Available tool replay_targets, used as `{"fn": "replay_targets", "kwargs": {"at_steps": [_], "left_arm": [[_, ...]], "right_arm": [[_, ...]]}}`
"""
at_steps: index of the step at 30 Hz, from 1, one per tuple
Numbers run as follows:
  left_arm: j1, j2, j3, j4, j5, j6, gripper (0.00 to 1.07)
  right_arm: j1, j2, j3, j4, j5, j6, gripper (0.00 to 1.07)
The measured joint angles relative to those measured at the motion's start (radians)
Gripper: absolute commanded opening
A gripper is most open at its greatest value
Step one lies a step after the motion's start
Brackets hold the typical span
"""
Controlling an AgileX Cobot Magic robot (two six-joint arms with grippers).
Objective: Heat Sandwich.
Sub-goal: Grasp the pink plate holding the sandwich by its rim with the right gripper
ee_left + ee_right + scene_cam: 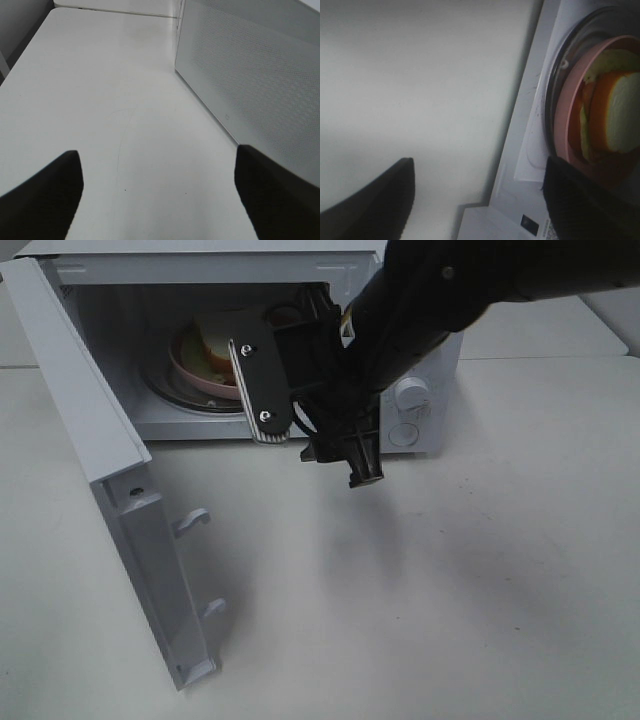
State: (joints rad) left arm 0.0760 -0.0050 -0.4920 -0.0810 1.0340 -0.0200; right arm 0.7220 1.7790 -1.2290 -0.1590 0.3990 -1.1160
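Observation:
The sandwich (214,344) (620,115), white bread with an orange crust and yellow-green filling, lies on a round pink plate (195,377) (564,117). The plate sits on the glass turntable (172,395) inside the open microwave (430,350). My right gripper (265,370) (479,170) is at the oven's opening, just right of the plate. It is open and holds nothing; one finger is over the table and the other over the oven's front sill. My left gripper (157,165) does not show in the high view. In its wrist view it is open and empty above bare table.
The microwave door (90,400) stands swung out to the left, with its latch hooks (192,522) pointing to the right. Control knobs (410,395) are on the oven's right front. A perforated white microwave panel (250,75) rises beside the left gripper.

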Motion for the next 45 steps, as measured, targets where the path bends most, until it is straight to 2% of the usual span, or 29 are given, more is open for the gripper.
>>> {"fn": "replay_targets", "kwargs": {"at_steps": [1,4,10,13,15,16,28,32,45], "left_arm": [[0.000,0.000,0.000,0.000,0.000,0.000,0.76],[0.000,0.000,0.000,0.000,0.000,0.000,0.76],[0.000,0.000,0.000,0.000,0.000,0.000,0.76],[0.000,0.000,0.000,0.000,0.000,0.000,0.76],[0.000,0.000,0.000,0.000,0.000,0.000,0.76],[0.000,0.000,0.000,0.000,0.000,0.000,0.76],[0.000,0.000,0.000,0.000,0.000,0.000,0.76],[0.000,0.000,0.000,0.000,0.000,0.000,0.76],[0.000,0.000,0.000,0.000,0.000,0.000,0.76]], "right_arm": [[0.000,0.000,0.000,0.000,0.000,0.000,0.71],[0.000,0.089,-0.098,0.023,0.008,0.002,0.69],[0.000,0.186,-0.201,0.052,0.026,0.023,0.68],[-0.002,0.255,-0.286,0.064,0.060,0.025,0.68],[-0.003,0.267,-0.305,0.074,0.068,0.025,0.68],[-0.006,0.298,-0.350,0.094,0.085,0.026,0.68],[-0.049,0.424,-0.522,0.150,0.171,0.027,0.68],[-0.076,0.469,-0.613,0.159,0.200,0.027,0.67],[-0.102,0.537,-0.702,0.187,0.210,0.026,0.67]]}}
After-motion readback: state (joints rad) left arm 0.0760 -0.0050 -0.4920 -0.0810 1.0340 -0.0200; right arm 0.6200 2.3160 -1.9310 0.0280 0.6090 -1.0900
